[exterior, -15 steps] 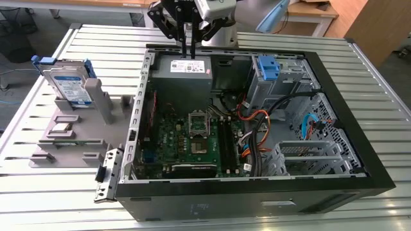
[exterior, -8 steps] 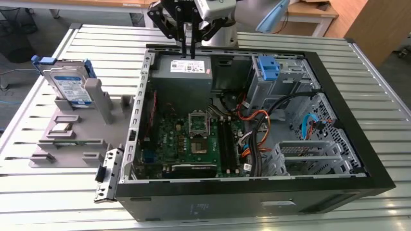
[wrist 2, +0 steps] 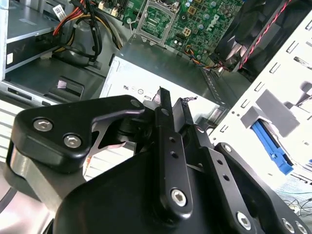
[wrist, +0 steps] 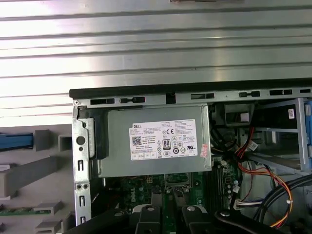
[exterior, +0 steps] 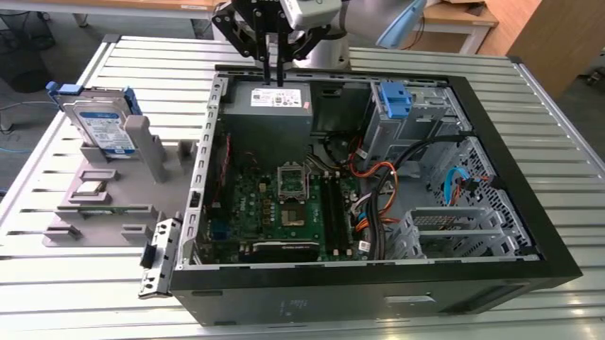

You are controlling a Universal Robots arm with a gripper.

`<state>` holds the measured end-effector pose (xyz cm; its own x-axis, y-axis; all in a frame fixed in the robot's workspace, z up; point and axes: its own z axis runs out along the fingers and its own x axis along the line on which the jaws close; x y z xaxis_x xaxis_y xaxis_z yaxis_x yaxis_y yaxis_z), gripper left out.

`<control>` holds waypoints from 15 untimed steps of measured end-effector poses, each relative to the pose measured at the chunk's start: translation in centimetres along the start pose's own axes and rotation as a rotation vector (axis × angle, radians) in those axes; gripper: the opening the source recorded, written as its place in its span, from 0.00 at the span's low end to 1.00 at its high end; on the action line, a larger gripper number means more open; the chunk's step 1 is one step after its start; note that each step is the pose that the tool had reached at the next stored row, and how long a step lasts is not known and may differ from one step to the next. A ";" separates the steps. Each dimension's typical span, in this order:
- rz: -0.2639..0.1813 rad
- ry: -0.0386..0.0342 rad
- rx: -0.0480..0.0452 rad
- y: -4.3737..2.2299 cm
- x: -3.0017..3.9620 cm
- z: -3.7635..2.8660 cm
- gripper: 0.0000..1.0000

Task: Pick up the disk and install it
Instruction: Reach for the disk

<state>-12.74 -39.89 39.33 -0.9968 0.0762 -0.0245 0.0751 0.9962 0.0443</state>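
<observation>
**End effector over the power supply, disk in its stand**

The disk (exterior: 102,122) stands on edge in a grey holder (exterior: 127,185) on the slatted metal worktop (exterior: 57,290), at the exterior view's left. Its white-and-blue label faces outward and the blue carrier bracket wraps its top and sides. Nothing is touching it.

Well apart from it, the end effector (exterior: 275,82) hangs at the far edge of the computer case (exterior: 543,237), which lies on its side with the panel off. The tips point straight down, just above the grey power supply (exterior: 269,106) with its white sticker. In the second wrist view the end effector (wrist 2: 173,101) is narrow, with the black fingers (wrist 2: 165,127) drawn together and nothing gripped between them. The power supply (wrist 2: 127,82) sits right below.

In the first wrist view the power supply (wrist: 155,141) lies in the corner of the case, against the perforated metal frame. The green motherboard (exterior: 283,205) lies beyond it in the case, and orange and black cables (exterior: 376,177) run beside it. A blue plastic latch (exterior: 394,98) sits on the drive cage, towards the exterior view's right.
</observation>
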 end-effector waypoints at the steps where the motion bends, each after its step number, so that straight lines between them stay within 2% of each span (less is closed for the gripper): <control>1: 0.000 0.0000 -0.0001 0.00 0.00 0.00 0.24; 11: 0.000 0.0000 0.0000 -0.01 0.09 0.00 0.24; 15: 0.000 0.0000 0.0000 -0.04 0.41 -0.01 0.24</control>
<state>-13.15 -39.90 39.33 -0.9968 0.0762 -0.0245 0.0751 0.9962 0.0443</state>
